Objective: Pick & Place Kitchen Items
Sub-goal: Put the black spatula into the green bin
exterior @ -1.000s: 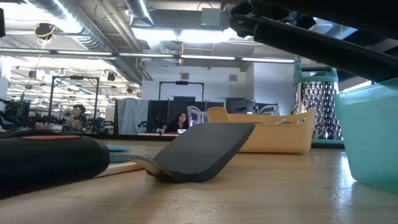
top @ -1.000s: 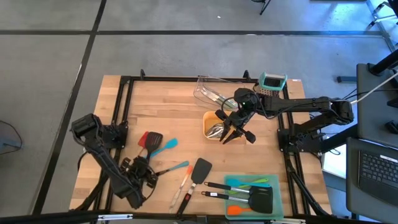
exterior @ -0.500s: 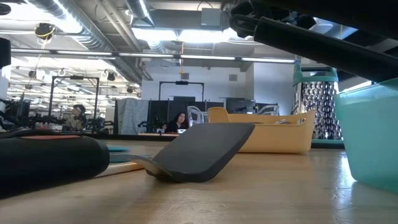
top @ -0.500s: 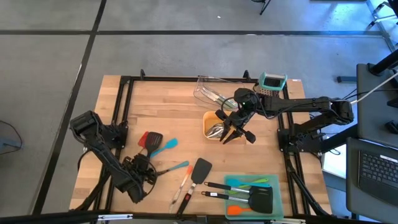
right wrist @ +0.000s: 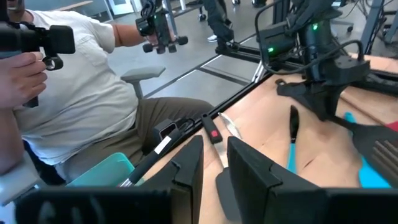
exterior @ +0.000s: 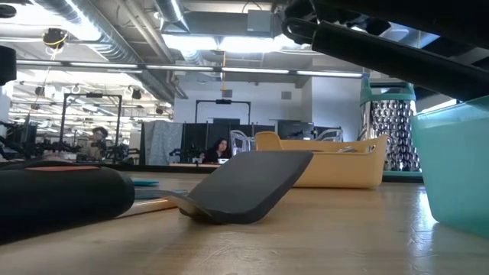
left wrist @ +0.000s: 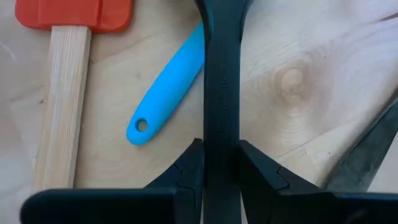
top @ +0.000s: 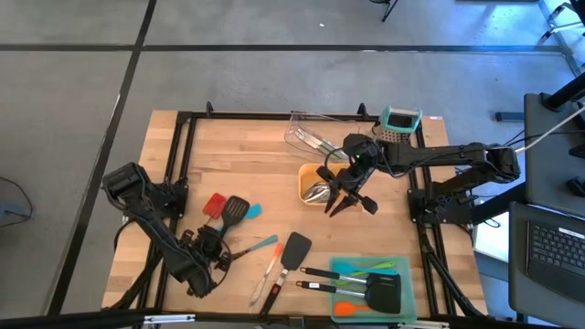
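Note:
A black slotted spatula (top: 235, 209) lies on the table's near left part, between a red spatula (top: 215, 202) with a wooden handle (left wrist: 59, 106) and a blue-handled tool (left wrist: 166, 93). My left gripper (top: 214, 245) is down at the black spatula's handle and shut on it. My right gripper (top: 352, 203) hangs above the table beside the orange tray (top: 309, 174), which holds a steel scoop. Its fingers (right wrist: 186, 163) stand slightly apart with nothing between them. My left gripper pinches the black spatula's handle (left wrist: 222, 146) between its two fingers (left wrist: 189, 171), one on each long side. The fingers slant down from above and lie across the handle. The spatula looks flat on the wood, its head (top: 236, 208) toward the far side.
Another black spatula (top: 294, 249), a teal-handled tool (top: 262, 246) and thin orange tools (top: 271, 274) lie near the front. A teal tray (top: 409, 291) at the near right holds several utensils. A clear tray (top: 294, 135) and the grater (top: 400, 120) stand at the back. A person (right wrist: 74, 99) sits beyond the table.
My left gripper has sunk a little toward the table at the black spatula's handle. The spatula's head has slid slightly toward the table's right, off the red spatula's head. My right arm has kept still.

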